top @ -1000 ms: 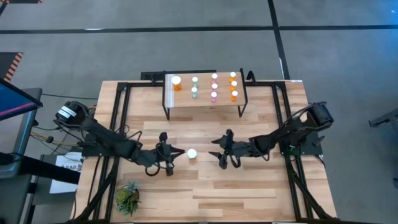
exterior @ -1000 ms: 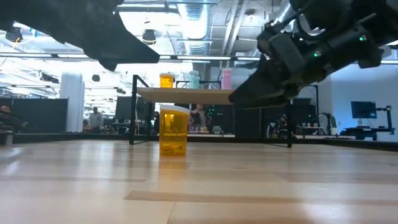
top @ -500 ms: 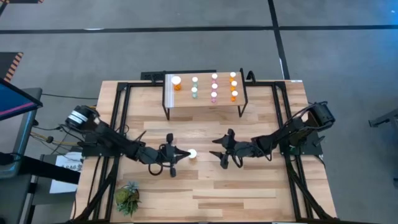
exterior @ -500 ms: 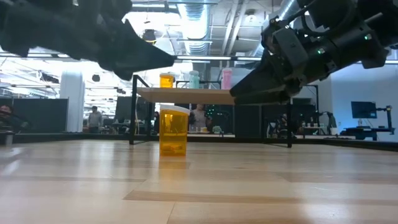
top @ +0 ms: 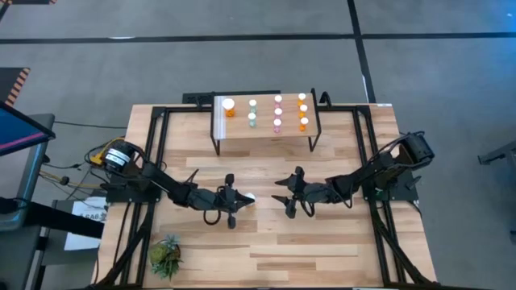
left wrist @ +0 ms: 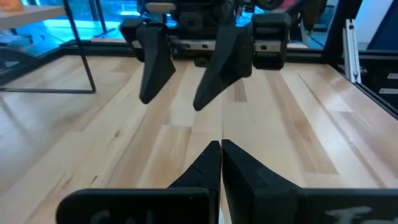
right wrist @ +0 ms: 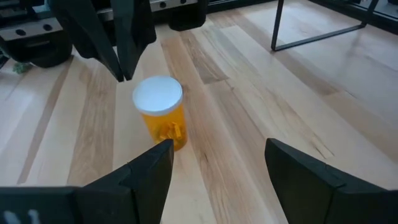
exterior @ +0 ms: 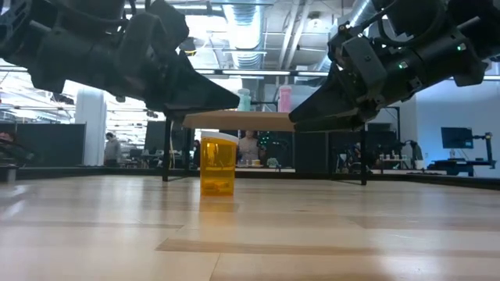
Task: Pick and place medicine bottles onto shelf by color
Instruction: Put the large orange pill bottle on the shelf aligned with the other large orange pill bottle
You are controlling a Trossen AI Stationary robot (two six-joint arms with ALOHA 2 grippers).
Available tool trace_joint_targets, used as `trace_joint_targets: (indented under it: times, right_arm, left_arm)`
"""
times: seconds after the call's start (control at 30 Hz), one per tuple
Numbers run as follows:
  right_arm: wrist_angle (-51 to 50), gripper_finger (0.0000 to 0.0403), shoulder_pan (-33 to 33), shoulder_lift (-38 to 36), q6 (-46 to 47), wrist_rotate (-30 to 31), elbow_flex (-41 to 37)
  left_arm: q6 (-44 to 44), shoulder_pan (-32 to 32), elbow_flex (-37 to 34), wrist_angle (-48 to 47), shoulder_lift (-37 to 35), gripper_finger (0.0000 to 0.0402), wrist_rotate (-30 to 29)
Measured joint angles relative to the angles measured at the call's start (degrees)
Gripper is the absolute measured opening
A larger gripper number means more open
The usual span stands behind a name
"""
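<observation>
Between the two grippers an orange bottle [right wrist: 160, 118] stands upright on the table [top: 266, 242], left gripper [top: 242, 199] closed above it, right gripper [top: 280, 200] open nearby.

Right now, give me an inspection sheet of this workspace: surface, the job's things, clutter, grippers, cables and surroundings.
Surface: light wooden table, bare around the arms.
Job's things: one wide orange bottle with a white cap stands upright on the table between the arms; shelf at the far edge carries orange, teal and pink bottles.
Clutter: small green plant near the front-left corner.
Grippers: left gripper shut, empty, right at the orange bottle's cap; right gripper open, empty, facing the bottle from the other side.
Cables: loose wires off the table's left edge.
Surroundings: grey floor; a person far behind.
</observation>
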Motion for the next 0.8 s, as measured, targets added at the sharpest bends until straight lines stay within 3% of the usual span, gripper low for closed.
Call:
trace_joint_targets:
  times: [0.8]
  right_arm:
    - [0.0,0.0276,0.0,0.0,-0.1,-0.1,0.0]
  left_arm:
    - [-2.1,0.5,0.3,-7.1,0.0,0.0000,-1.0]
